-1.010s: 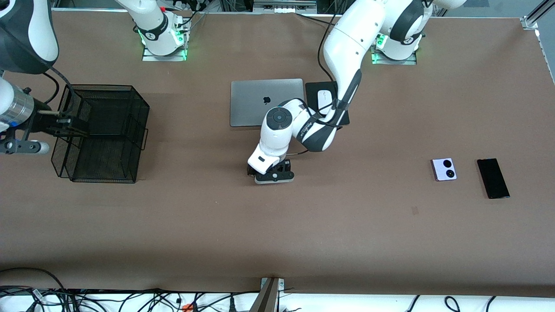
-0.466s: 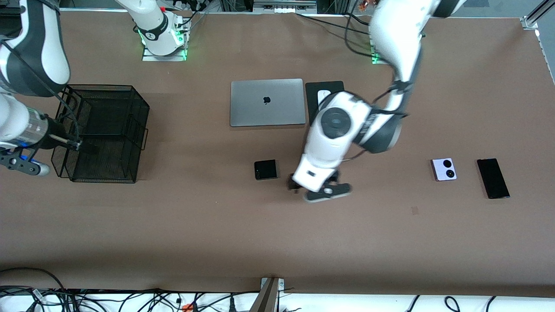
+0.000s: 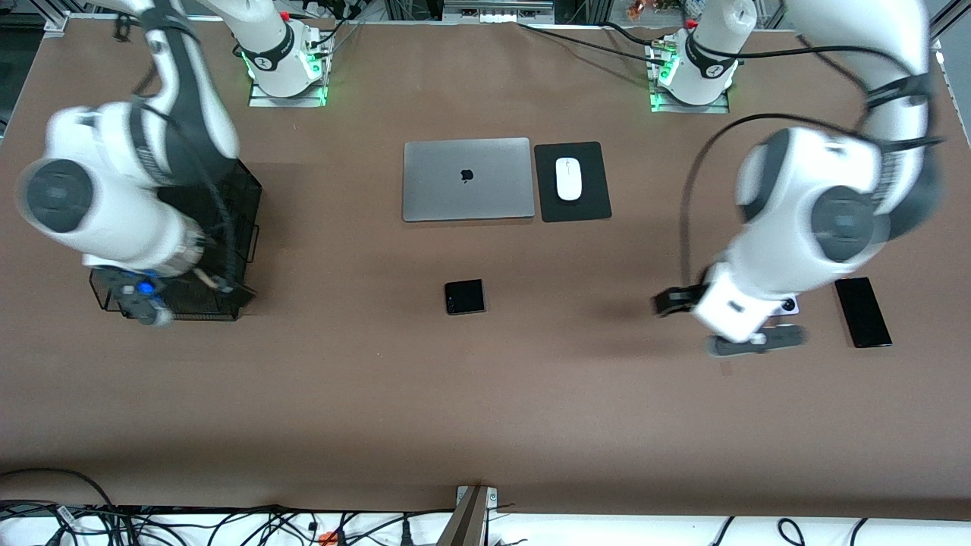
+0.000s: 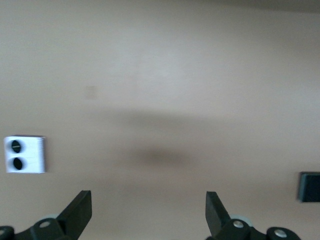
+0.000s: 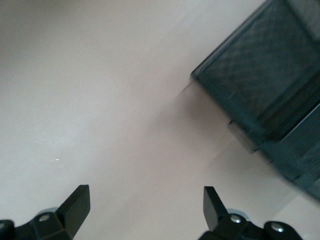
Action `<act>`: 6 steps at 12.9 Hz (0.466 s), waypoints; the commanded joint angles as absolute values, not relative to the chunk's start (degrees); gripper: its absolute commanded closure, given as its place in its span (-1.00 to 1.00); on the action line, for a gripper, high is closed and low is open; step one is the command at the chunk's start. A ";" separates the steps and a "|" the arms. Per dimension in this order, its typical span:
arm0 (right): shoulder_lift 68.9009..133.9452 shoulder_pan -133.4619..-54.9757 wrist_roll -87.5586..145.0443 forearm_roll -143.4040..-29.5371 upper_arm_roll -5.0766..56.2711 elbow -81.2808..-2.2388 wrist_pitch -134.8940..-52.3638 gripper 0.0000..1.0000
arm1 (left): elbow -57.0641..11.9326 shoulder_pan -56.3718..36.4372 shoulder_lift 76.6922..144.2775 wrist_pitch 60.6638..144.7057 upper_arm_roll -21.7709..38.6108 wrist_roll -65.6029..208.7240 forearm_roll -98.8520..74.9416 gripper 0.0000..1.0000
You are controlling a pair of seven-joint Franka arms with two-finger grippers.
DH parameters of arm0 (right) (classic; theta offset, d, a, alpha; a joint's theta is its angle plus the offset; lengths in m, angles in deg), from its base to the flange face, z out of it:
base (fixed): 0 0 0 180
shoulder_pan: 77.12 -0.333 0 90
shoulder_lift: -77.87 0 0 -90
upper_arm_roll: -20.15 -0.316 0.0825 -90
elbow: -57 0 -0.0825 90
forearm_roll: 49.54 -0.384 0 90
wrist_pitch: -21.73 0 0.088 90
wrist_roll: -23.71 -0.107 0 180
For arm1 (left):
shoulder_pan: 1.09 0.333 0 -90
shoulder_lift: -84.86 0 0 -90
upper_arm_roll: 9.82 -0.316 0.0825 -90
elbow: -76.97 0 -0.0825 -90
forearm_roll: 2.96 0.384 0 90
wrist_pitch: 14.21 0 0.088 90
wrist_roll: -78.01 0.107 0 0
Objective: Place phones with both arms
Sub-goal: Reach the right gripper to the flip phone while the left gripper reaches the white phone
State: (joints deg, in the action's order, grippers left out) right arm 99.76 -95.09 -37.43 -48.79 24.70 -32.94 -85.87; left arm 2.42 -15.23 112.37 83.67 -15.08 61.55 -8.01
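Observation:
A small black flip phone point(image 3: 464, 296) lies in the table's middle, nearer the front camera than the laptop. My left gripper point(image 3: 721, 318) hangs open and empty over the table beside the lavender phone point(image 3: 790, 305), which its hand mostly covers. In the left wrist view the open gripper point(image 4: 148, 200) has bare table between its jaws, with the lavender phone point(image 4: 25, 154) and the flip phone point(image 4: 310, 186) at the picture's edges. The long black slab point(image 3: 862, 312) lies beside the lavender phone, toward the left arm's end. My right gripper point(image 3: 144, 299) is open and empty point(image 5: 145, 195) over bare table just beside the basket.
A black wire basket point(image 3: 246, 197) stands at the right arm's end and shows in the right wrist view point(image 5: 270, 95). A grey laptop point(image 3: 466, 179) and a white mouse point(image 3: 567, 178) on a black pad point(image 3: 573, 206) lie farther from the front camera.
My left gripper let go of the black flip phone in the table's middle and swung toward its own end, over the lavender phone. The right arm swung round over the basket.

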 commanded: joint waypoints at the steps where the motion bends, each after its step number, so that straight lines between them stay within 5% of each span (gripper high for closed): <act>1: 106.85 -100.57 -50.84 -51.19 25.25 -27.49 -88.56 -1.00 | -0.63 -6.05 109.91 80.97 -13.95 74.18 -9.38 -1.00; 6: 119.51 -110.50 -78.72 -56.57 24.98 -19.39 -97.77 -1.00 | -8.87 4.87 113.42 90.95 -14.04 86.54 -7.54 -1.00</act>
